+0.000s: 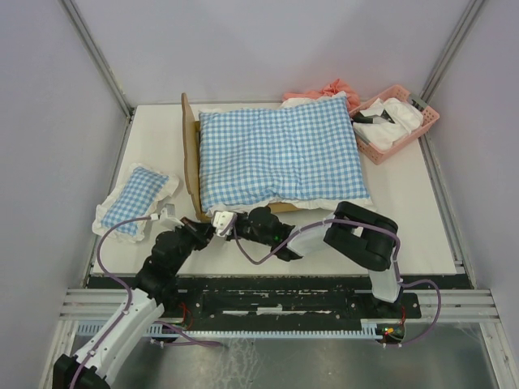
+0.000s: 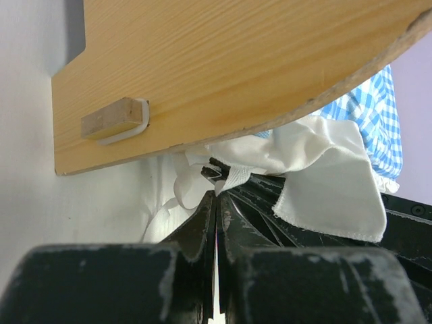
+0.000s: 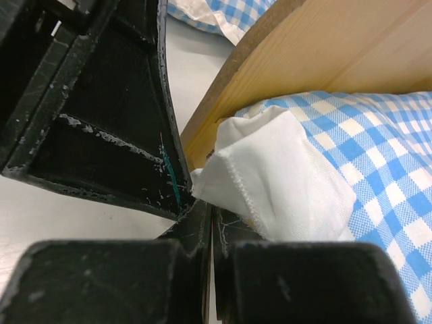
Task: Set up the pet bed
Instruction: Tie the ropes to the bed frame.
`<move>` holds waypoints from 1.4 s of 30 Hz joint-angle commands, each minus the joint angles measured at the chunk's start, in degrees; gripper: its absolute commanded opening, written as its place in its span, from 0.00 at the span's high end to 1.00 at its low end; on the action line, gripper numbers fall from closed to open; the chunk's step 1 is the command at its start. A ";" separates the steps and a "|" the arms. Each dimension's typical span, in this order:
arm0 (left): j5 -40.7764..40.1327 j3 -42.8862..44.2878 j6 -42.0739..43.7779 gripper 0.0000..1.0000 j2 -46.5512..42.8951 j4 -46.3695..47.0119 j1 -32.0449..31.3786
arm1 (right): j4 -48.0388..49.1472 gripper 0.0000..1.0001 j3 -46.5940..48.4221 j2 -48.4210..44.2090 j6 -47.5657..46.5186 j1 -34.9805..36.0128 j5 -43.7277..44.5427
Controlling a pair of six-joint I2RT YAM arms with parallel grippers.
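The pet bed (image 1: 190,154) stands mid-table, its light-wood headboard on the left. The blue-and-white checked cushion (image 1: 276,154) covers its base. Both grippers meet at the bed's near-left corner. My left gripper (image 1: 207,229) is shut, and in its wrist view its tips (image 2: 217,192) pinch the end of a white ribbon (image 2: 233,177) below the wood panel (image 2: 236,74). My right gripper (image 1: 235,224) is shut too. In the right wrist view (image 3: 208,202) the cushion's white frill (image 3: 283,175) drapes over one finger; whether it is pinched is unclear.
A small checked pillow (image 1: 134,201) lies on the table left of the bed. A pink basket (image 1: 397,121) holding white items stands at the back right, with a pink cloth (image 1: 324,91) behind the bed. A small wood block (image 2: 115,121) is fixed to the panel.
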 commanded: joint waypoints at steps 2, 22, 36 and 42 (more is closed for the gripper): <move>-0.18 1.59 -1.81 0.97 -2.87 -2.53 0.02 | 4.40 0.98 1.91 1.10 1.35 -1.42 -5.65; -0.35 4.12 -0.86 0.97 -8.19 -8.83 0.06 | 2.73 0.98 4.18 2.44 2.26 -3.49 -13.32; 2.33 6.54 1.96 0.97 -6.92 -9.88 0.02 | 1.81 0.98 5.50 2.79 2.99 -4.31 -17.44; 2.80 7.05 2.04 0.91 -6.04 -10.37 0.05 | 1.51 0.98 6.73 3.35 3.25 -4.36 -18.35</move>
